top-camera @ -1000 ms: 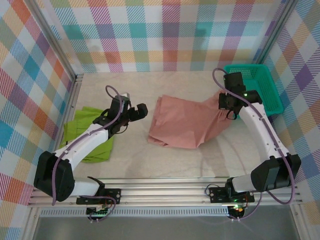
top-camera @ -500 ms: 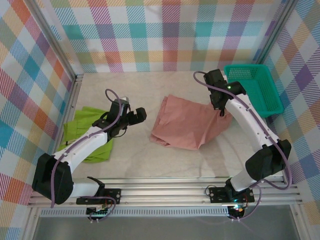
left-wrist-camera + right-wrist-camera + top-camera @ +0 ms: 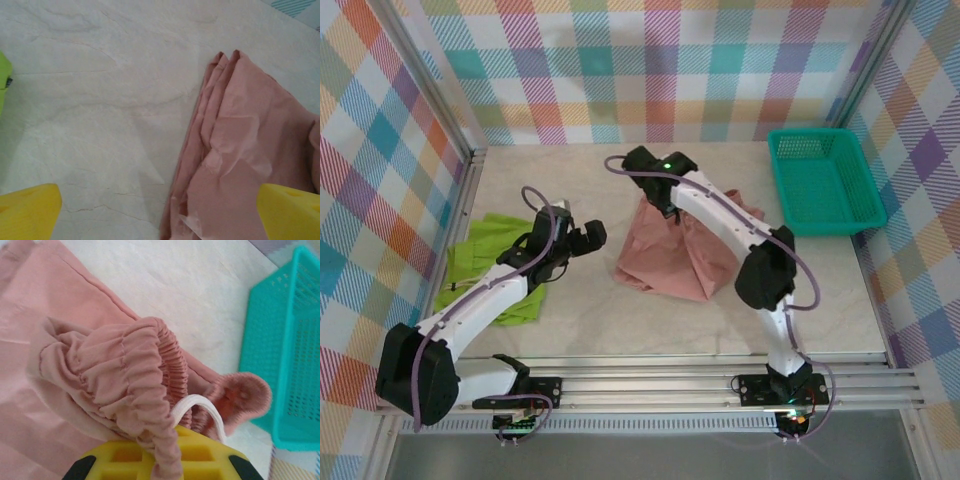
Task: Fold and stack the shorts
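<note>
Dusty salmon-pink cloth shorts sit bunched in the middle, elastic waistband gathered and raised (white drawstring looping out); lime-green cloth shorts lie well apart, far left.

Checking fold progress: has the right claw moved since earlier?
Yes. The right claw, gripping the dusty pink cloth shorts, swung left, away from the teal plastic mesh basket.

Dusty pink shorts with a white drawstring lie mid-surface on the cream marbled table; lime green shorts at its left edge; teal mesh basket at its far right corner; pastel plaid walls.
</note>
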